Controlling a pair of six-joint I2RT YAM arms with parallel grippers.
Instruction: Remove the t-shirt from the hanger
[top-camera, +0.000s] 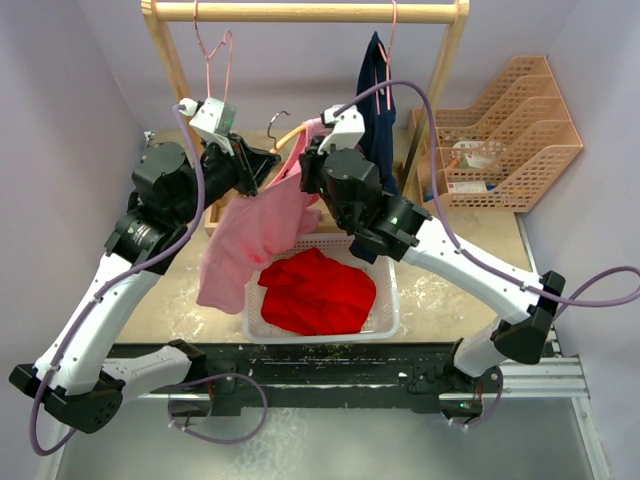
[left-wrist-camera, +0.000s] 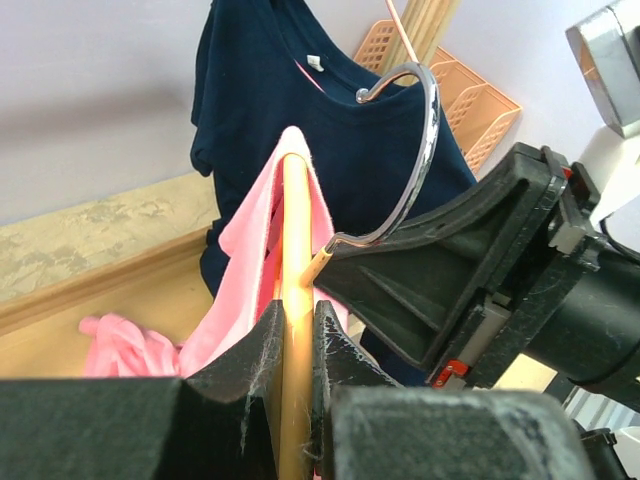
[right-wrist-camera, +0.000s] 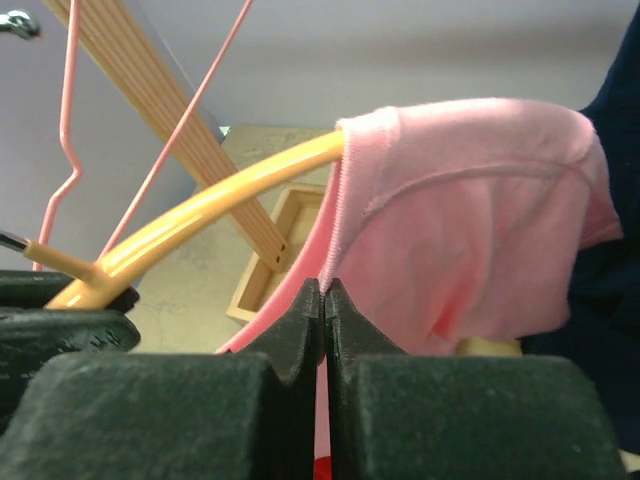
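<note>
While the pink t-shirt (top-camera: 255, 235) hung in the air between the two arms, its hem drooped by the left edge of the white basket (top-camera: 392, 318), which held a red garment (top-camera: 318, 290). It was draped over one end of the yellow hanger (left-wrist-camera: 294, 230), whose other arm was bare. The left gripper (left-wrist-camera: 296, 330) was clamped narrowly on the hanger's bar beside the chrome hook (left-wrist-camera: 420, 150). The right gripper (right-wrist-camera: 324, 300) pinched a fold of the pink fabric. A navy t-shirt (top-camera: 375, 110) hung from the wooden rack (top-camera: 300, 12) at the far side.
</note>
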